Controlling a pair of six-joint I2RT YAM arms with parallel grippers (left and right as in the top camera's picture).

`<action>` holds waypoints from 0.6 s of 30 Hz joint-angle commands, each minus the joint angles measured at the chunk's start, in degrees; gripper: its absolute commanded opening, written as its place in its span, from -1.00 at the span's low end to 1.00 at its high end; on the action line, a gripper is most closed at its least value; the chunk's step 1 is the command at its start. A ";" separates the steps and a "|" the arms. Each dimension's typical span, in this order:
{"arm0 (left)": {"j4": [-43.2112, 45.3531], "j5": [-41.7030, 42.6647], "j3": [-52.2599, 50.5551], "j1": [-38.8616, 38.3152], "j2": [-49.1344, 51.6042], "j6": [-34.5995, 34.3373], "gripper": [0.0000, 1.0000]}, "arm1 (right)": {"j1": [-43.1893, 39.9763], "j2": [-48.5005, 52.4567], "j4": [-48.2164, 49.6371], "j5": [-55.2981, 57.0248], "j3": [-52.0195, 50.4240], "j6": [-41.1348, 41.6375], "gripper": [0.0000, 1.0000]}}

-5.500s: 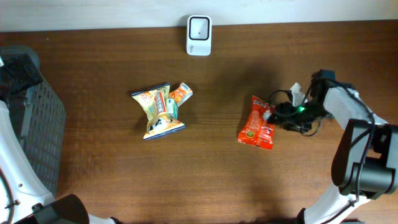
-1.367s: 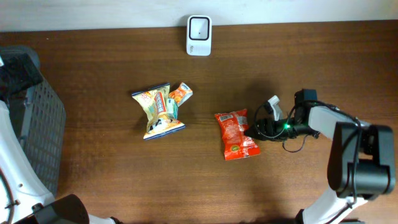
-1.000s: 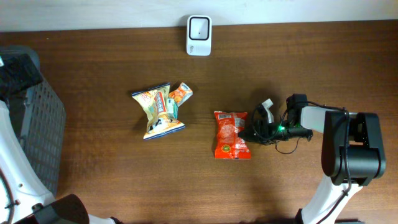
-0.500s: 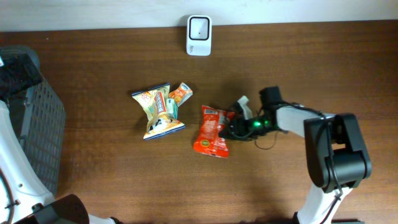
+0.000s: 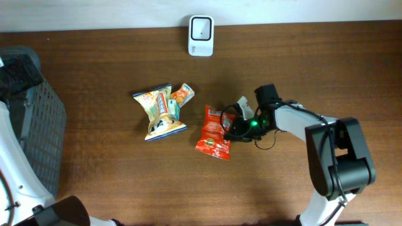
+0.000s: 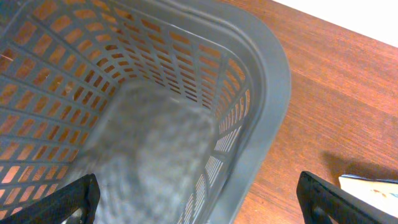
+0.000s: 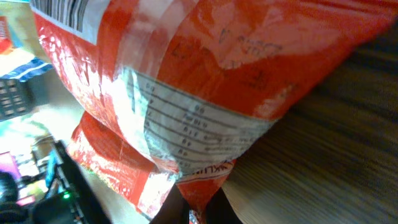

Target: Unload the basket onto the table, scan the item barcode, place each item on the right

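My right gripper has just snapped shut. A second ago the jaws were about half open; now they pinch the long side of the red snack packet, and the right wrist view shows that side running down between the dark fingers. Over the last few seconds the packet has also been dragged across the wood. It started far out to the right of the white scanner and now lies well apart from it on the near side, only slightly to the right.

I take this to mean the packet is still being shifted on the table, not yet carried to the scanner. Part of a barcode shows at the top corner of the wrist view. I judge that face will need turning toward the scanner window.

The yellow snack packet and the small orange sachet lie near the scanner's left side, untouched. My left gripper hangs fully open over the grey basket, far left of the scanner, holding nothing.
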 commanded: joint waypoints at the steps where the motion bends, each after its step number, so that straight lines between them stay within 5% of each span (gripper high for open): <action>1: 0.04 -0.02 -0.02 0.15 -0.20 0.87 0.98 | -1.25 -3.45 -3.02 13.25 0.17 -1.07 -0.92; 11: 0.04 -0.02 0.00 0.15 -0.20 0.87 0.98 | -1.29 -23.56 -9.07 12.98 2.38 -10.12 -0.92; 18: 0.04 -0.02 0.00 0.15 -0.20 0.87 0.99 | -1.31 -26.27 -10.23 11.21 2.36 -13.09 -0.92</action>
